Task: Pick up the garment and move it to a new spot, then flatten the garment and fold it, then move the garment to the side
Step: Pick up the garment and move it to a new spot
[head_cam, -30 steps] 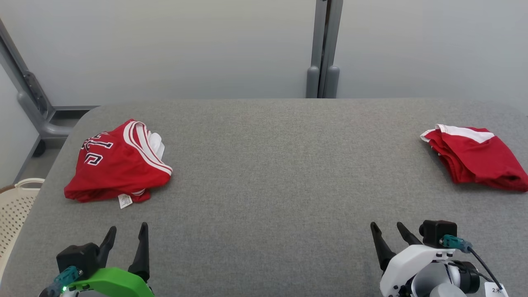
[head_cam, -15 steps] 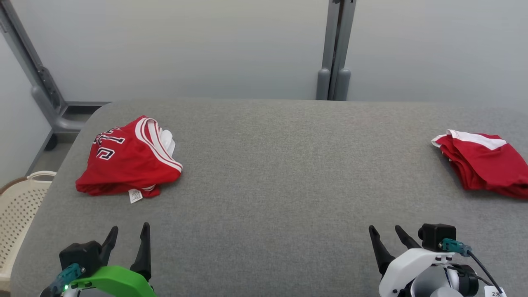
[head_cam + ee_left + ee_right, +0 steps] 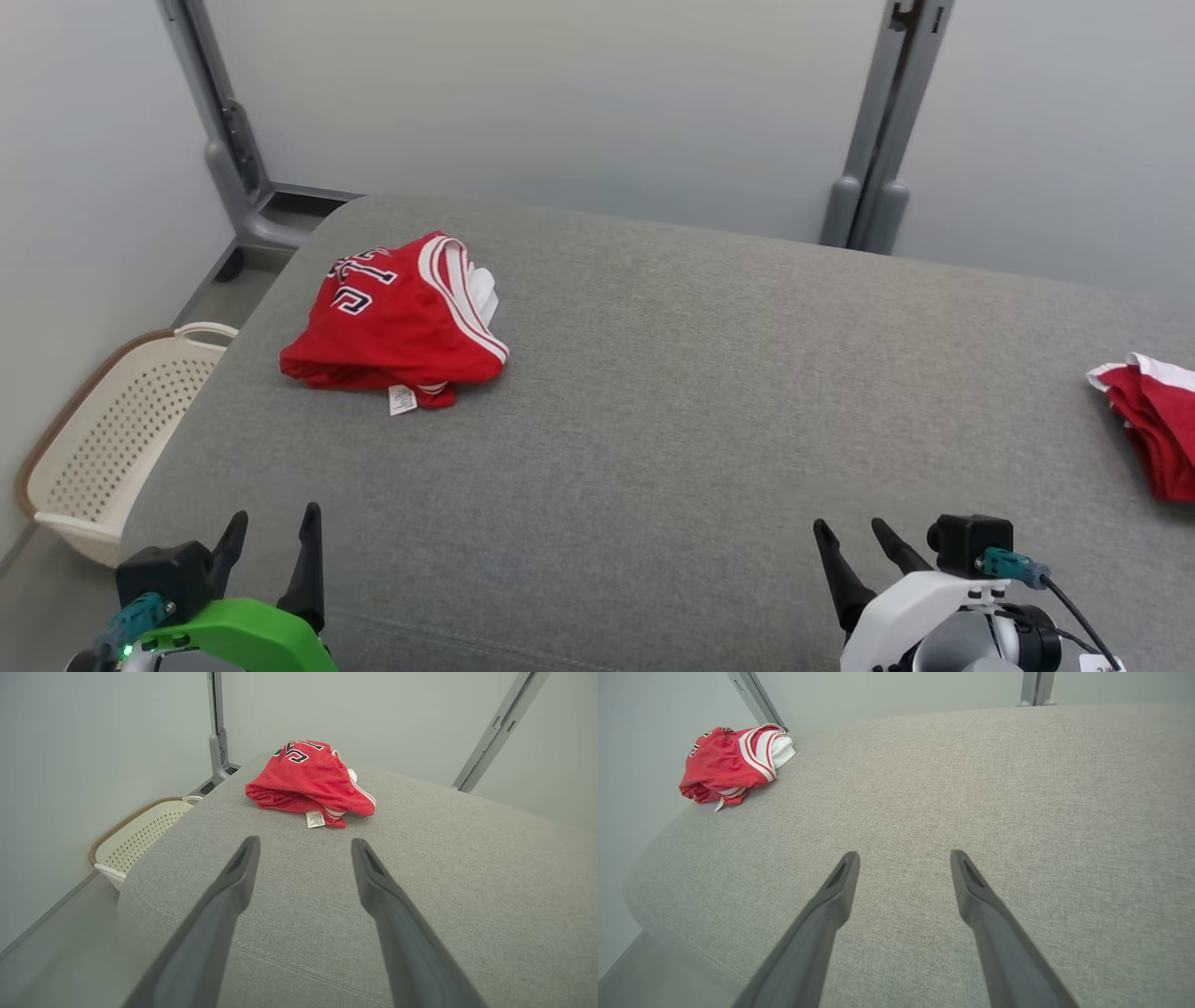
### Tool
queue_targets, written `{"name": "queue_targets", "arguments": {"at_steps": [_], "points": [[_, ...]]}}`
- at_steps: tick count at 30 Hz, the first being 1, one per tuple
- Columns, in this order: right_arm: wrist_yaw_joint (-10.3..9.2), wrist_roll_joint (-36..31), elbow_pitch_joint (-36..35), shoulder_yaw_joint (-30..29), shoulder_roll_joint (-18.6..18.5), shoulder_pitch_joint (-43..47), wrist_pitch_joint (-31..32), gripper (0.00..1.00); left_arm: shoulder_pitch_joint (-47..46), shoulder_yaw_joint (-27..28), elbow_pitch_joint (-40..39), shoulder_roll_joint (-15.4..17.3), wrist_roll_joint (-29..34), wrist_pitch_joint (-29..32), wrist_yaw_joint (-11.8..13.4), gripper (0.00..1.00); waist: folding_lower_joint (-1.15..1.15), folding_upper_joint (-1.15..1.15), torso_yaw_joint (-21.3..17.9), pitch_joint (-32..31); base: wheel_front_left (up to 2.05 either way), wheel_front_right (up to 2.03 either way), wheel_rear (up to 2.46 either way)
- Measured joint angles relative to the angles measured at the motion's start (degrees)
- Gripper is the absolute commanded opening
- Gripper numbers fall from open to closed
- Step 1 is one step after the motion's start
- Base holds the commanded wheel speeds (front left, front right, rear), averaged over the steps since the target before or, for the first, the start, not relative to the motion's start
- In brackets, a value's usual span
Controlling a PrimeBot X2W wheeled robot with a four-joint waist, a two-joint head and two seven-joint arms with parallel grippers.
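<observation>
step: the first pickup, by my judgement not yet begun.
garment: the red jersey (image 3: 397,322) lay bunched at the table's (image 3: 700,420) far left, well ahead of the left gripper (image 3: 274,513).
grippers: two; left gripper and right gripper (image 3: 849,525) both spread wide, holding nothing.
next: probably a forward reach by the left arm, closing on a raised fold.
count: two garments, with the second red garment (image 3: 1153,425) at the right edge; one basket (image 3: 112,429) on the floor.

The red jersey (image 3: 397,322) bears large dark characters (image 3: 359,285) outlined in white. They lie turned away from me and are partly lost in a fold. One looks like a 1 and another like a 5 or a C, but I cannot read them for sure. The white care tag (image 3: 402,399) at its hem carries print too small to read. A white label (image 3: 1102,665) on my right arm (image 3: 920,607) is cut off at the edge and unreadable.
</observation>
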Motion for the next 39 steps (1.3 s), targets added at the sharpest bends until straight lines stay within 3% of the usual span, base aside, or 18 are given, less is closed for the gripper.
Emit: {"name": "queue_targets", "arguments": {"at_steps": [13,21,29,39], "points": [[0.0,0.82,0.78,2.03,0.03,-0.45,-1.36,1.0,1.22,0.92,-1.46,1.78,-0.42,0.73,1.43,1.0,0.0,0.0,6.57,0.18,0.0,0.0,0.0],[0.0,-0.05,-0.82,1.62,0.02,-0.71,-1.37,1.0,1.87,0.91,-1.82,1.96,-0.44,0.89,1.91,1.0,0.0,0.0,7.6,0.51,0.0,0.0,0.0],[0.0,-1.7,-6.73,1.32,0.02,-1.21,-1.25,1.0,2.13,0.22,-1.43,1.93,-0.09,0.63,2.31,1.0,0.0,0.0,6.96,1.11,0.0,0.0,0.0],[0.0,-3.76,-13.62,1.02,0.02,-0.47,3.12,1.0,-5.21,-2.61,1.7,1.54,1.14,3.58,-2.03,1.0,0.0,0.0,5.7,3.43,0.0,0.0,0.0]]}}
